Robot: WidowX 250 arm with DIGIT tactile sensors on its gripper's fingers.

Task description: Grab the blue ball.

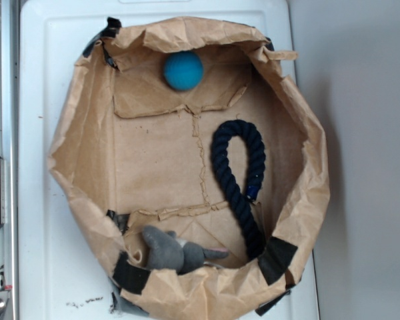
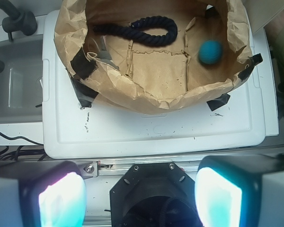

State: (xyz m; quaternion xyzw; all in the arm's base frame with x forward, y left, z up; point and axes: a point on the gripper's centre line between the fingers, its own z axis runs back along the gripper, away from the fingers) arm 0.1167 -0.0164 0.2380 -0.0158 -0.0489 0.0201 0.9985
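your gripper [image 2: 140, 198] hangs with its glowing pads wide apart, holding nothing. well ahead and slightly right, the small fuzzy teal-blue ball [image 2: 210, 51] rests inside the crumpled brown paper bag [image 2: 132, 92], corralled by its walls.

Brown paper bag [image 1: 87, 173] rolled down into an open basin, black tape patches on the rim, sitting on a white plastic lid [image 1: 40, 80]; blue ball [image 1: 183, 71] on the bag floor near the top wall; navy braided rope [image 1: 239, 180] looped right of centre, apart from the ball; grey plush mouse [image 1: 173, 252] at the bottom rim, just beside the rope's lower end; no arm visible.
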